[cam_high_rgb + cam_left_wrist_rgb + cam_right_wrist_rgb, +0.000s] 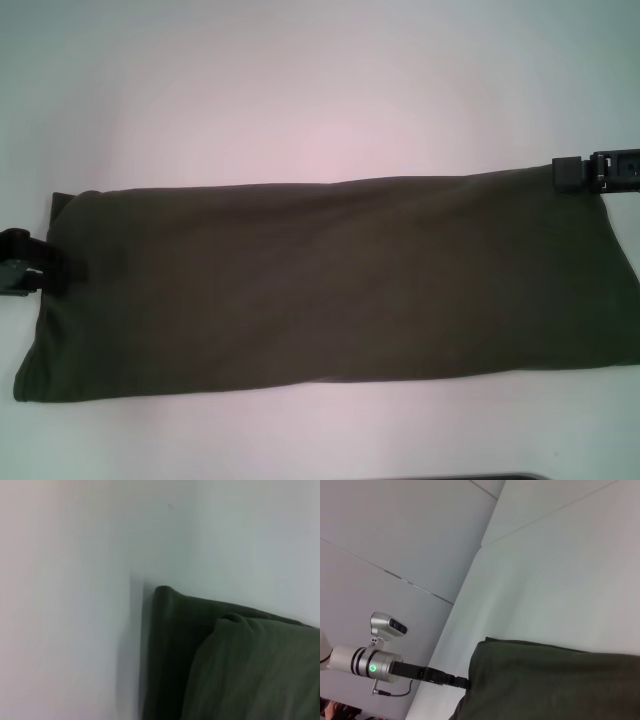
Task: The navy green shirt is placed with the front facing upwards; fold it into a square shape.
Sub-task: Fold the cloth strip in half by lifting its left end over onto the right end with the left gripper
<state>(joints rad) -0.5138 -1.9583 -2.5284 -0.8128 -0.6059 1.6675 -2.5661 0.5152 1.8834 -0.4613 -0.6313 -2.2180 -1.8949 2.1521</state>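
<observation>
Olive shirt [330, 280] lies flat; left gripper [70, 268] and right gripper [568, 173] flank it, jaws unclear.

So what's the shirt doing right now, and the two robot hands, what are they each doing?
navy green shirt: folded into a long band lying flat across the white table, no lettering or label showing.
left gripper: at the shirt's left end, touching the cloth.
right gripper: at the shirt's far right corner, at the cloth's edge.
</observation>
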